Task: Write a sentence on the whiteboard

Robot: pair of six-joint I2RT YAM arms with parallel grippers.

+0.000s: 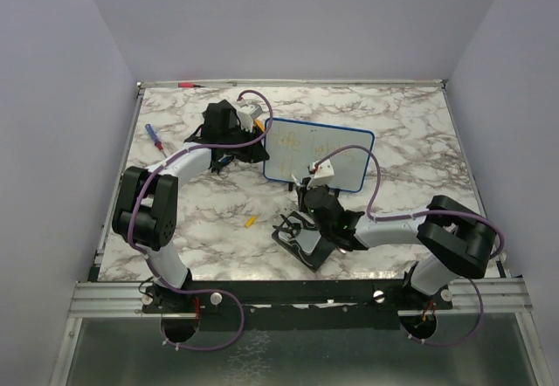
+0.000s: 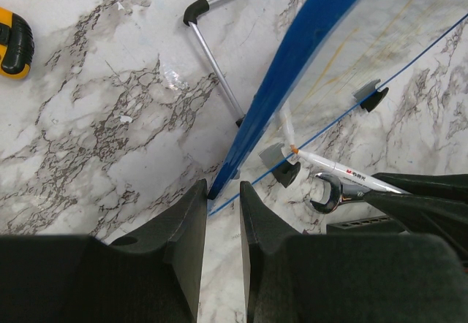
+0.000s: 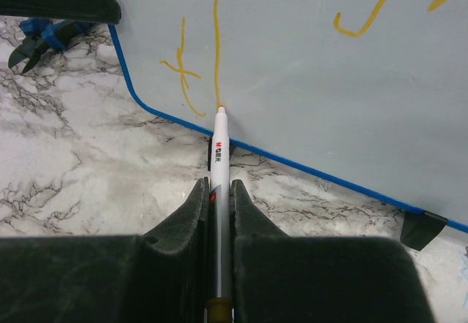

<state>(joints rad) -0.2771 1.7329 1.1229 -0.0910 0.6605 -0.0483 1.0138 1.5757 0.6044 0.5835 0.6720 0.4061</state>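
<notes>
White-grey marble table (image 1: 218, 220), plain pale walls (image 1: 79, 63) around, right pincer (image 3: 219, 185) clamped on marker (image 3: 220, 140), tip touching whiteboard (image 3: 307, 82) just ahead, below orange sentence (image 3: 197, 67), left pincer (image 2: 222, 191) pinching whiteboard's corner rim.

whiteboard (image 1: 288, 172) showing white face, blue rim; sentence (image 3: 215, 52) showing orange-yellow. marker (image 3: 220, 137) showing white barrel, orange tip, red logo. table (image 1: 218, 220) showing white marble with grey veining. left gripper (image 2: 223, 199) and right gripper (image 3: 218, 191) both reading black.
</notes>
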